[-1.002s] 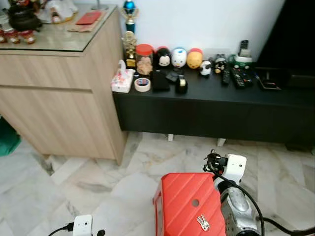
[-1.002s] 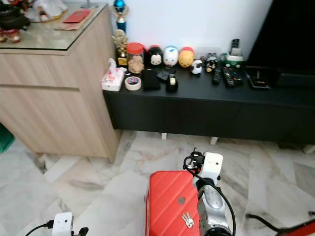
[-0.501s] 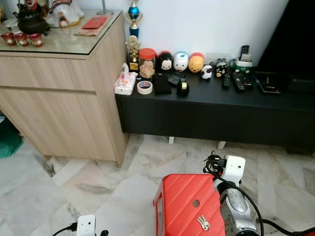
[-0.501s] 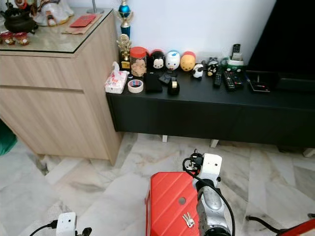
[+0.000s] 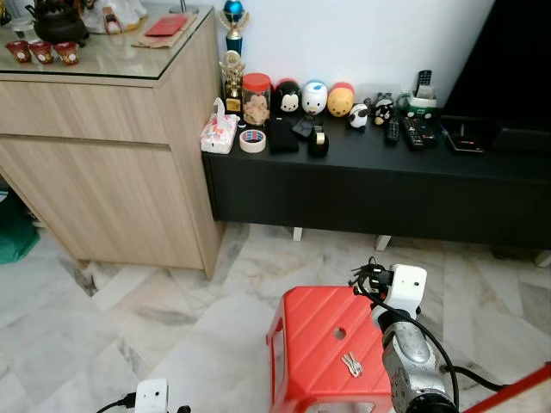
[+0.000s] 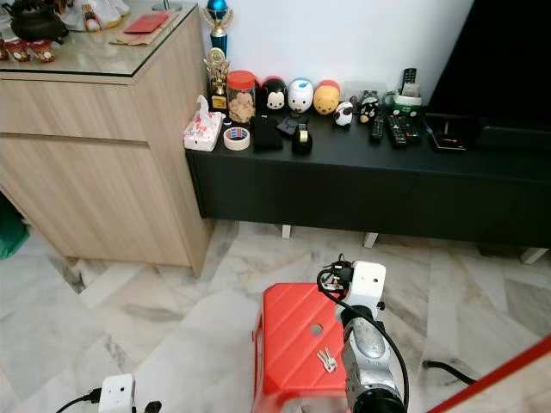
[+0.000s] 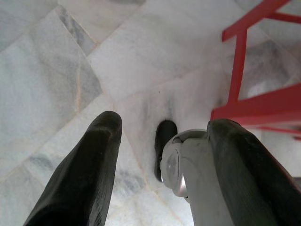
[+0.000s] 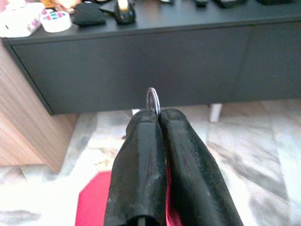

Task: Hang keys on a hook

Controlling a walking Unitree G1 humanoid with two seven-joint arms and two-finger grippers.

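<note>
The right end effector (image 8: 157,122) pinches a key ring (image 8: 153,100); left end effector (image 7: 164,136) gapes wide.

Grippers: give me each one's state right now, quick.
Left gripper: jaws open, holding nothing, above the marble floor.
Right gripper: jaws shut on a silver metal key ring.

right gripper (image 8: 157,117) pinching key ring (image 8: 153,101), black cabinet (image 8: 141,61) beyond

Head eyes look down on the red stool (image 5: 323,344) (both share it); wrist cameras sight along their fingers.
</note>
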